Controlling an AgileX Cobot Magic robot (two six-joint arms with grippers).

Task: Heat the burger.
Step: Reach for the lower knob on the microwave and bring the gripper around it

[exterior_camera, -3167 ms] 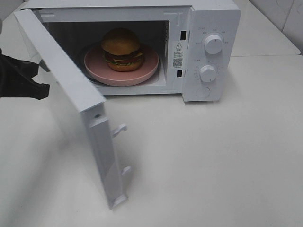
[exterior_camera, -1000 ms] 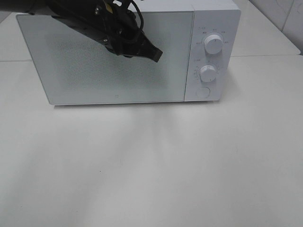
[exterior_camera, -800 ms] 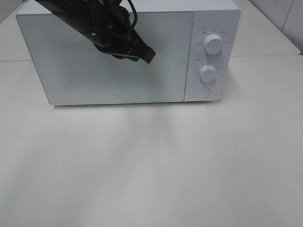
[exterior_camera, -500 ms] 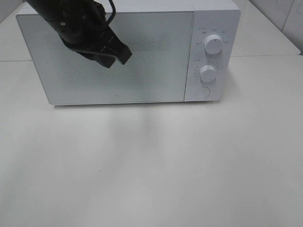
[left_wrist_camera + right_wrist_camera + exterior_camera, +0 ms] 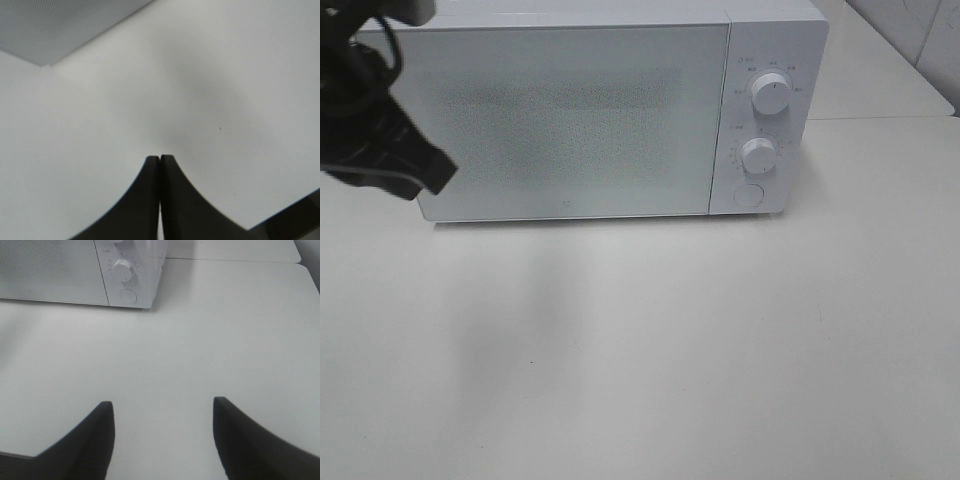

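Bright, even light; a soft grey shadow lies on the bench (image 5: 770, 350) toward eight o'clock. The left hand (image 5: 160, 161) looks soft-edged near its lens.

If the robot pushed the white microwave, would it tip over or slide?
The microwave is a wide, low box flat on the table, so it probably won't tip. It looks bulky, likely heavy, so a gentle push may not budge it.

microwave (image 5: 772, 40) | door (image 5: 565, 120) shut | left end effector (image 5: 428, 173) by its left edge
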